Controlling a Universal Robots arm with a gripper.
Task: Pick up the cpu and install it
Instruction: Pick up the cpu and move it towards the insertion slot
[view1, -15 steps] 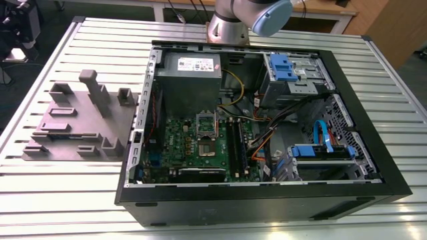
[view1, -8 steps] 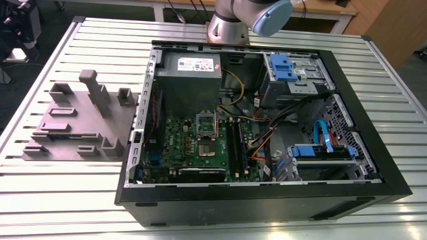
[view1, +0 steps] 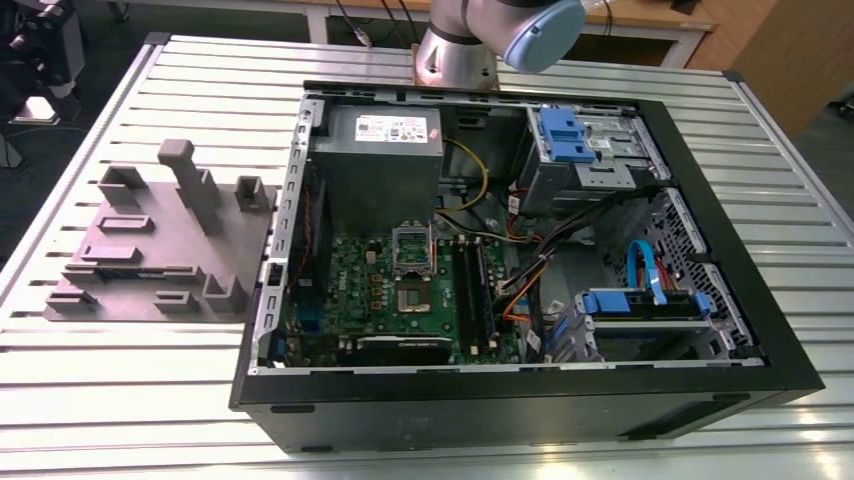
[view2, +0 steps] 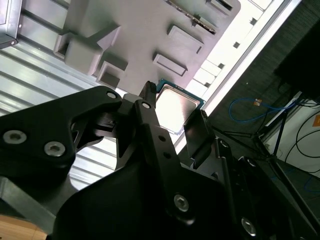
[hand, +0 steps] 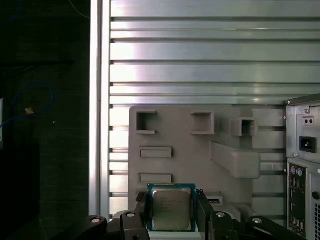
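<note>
Tool (hand: 171, 199) clamped on the cpu (hand: 171, 212) by two opposite edges, held in the air above the grey plastic block (hand: 200, 150) on the slatted desk (hand: 200, 50), open computer case (view1: 507, 410) alongside.

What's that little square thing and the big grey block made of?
The cpu looks metal-topped: silvery, dull shine, with a greenish board edge. The grey block is probably matte plastic: even colour, no glint.

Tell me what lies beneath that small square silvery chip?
Beneath the small square silvery-topped cpu, held between the black fingers, lies the grey-mauve plastic block on the slatted metal table. The patch of block straight behind the cpu is covered.
</note>
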